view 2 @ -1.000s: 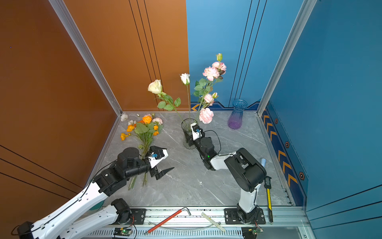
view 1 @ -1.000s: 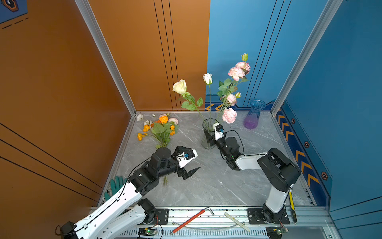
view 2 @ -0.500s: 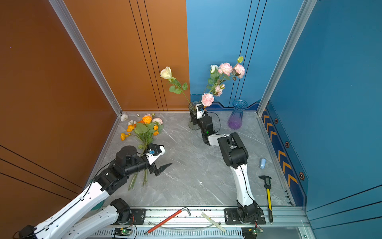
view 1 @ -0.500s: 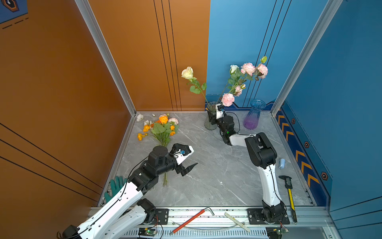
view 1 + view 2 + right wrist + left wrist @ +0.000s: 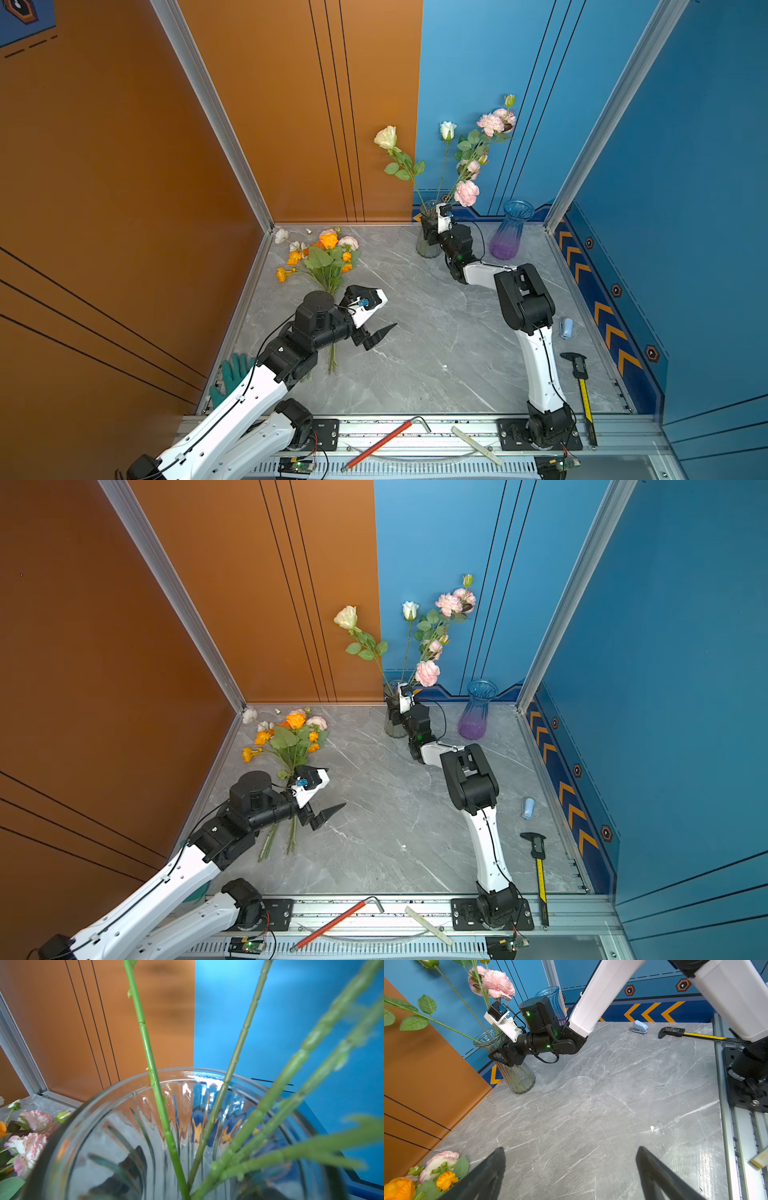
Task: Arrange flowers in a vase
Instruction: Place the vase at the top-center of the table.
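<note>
Grey marble tabletop (image 5: 419, 365), orange wall (image 5: 124, 166), blue wall (image 5: 685, 166)

Table (image 5: 419, 357) centre is open. Far side: clear glass vase (image 5: 425, 246) and purple vase (image 5: 509, 232) obstruct. Far left: flower bunch (image 5: 326, 259). Near right edge: caliper (image 5: 580, 374).

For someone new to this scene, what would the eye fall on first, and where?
First the tall pink and cream flowers in the clear vase, clasped by the right gripper at the back wall. Then the orange bunch lying by the orange wall, near the open left gripper.
</note>
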Motion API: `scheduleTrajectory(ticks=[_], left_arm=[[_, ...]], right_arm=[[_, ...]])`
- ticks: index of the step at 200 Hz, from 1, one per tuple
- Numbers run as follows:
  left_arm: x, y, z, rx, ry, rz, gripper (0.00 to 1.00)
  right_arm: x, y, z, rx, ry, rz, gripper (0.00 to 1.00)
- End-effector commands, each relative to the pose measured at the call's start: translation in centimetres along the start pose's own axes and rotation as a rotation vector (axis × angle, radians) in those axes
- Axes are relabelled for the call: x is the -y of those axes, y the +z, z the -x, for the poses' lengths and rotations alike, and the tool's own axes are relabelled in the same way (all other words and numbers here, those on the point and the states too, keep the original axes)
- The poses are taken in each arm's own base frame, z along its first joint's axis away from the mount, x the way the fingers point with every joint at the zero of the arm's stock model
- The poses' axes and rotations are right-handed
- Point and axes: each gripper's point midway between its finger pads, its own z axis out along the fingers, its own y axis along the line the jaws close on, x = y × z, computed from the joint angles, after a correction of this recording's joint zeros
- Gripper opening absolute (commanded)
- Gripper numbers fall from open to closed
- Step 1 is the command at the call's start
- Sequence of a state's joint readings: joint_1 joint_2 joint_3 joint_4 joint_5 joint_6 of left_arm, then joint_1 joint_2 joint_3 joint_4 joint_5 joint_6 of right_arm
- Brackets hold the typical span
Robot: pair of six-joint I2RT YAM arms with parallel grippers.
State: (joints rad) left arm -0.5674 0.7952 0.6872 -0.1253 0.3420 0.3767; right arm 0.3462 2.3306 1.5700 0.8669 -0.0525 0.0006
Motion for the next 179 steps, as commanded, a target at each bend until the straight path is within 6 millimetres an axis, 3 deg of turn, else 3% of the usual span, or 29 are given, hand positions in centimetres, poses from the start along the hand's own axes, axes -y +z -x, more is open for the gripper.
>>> scheduleTrajectory(ticks=[1,51,92,167,172,174,179], left_arm=[[0.2,0.1,-0.5,-0.001,-0.017,-0.014,0.98],[0.2,0.2,-0.8,-0.008,-0.018,-0.016,0.98],[0.2,0.2,-0.8,-0.006,-0.017,-0.018,0.98],[-0.2,0.0,-0.7,-0.007,-0.014,0.005,0.98],[-0.4,0.0,-0.8,-0.009,-0.013,0.013,0.98],[-0.5,0.0,-0.8,-0.009,-0.013,0.016,0.98],[-0.6,0.0,-0.7,-0.008,-0.013,0.024,0.98]], right_arm=[[1.3,-0.2,4.5,0.111,0.013,-0.032,0.53],[1.7,-0.8,3.6,0.084,0.023,-0.052,0.87],[1.2,-1.6,2.7,0.014,0.017,-0.031,1.00],[0.3,-6.3,1.0,-0.051,0.044,-0.018,1.00],[0.2,-6.7,0.2,-0.068,0.047,-0.019,1.00],[0.2,-7.1,1.2,-0.053,0.046,-0.019,1.00],[-0.1,-7.6,1.5,-0.054,0.050,-0.016,1.00]])
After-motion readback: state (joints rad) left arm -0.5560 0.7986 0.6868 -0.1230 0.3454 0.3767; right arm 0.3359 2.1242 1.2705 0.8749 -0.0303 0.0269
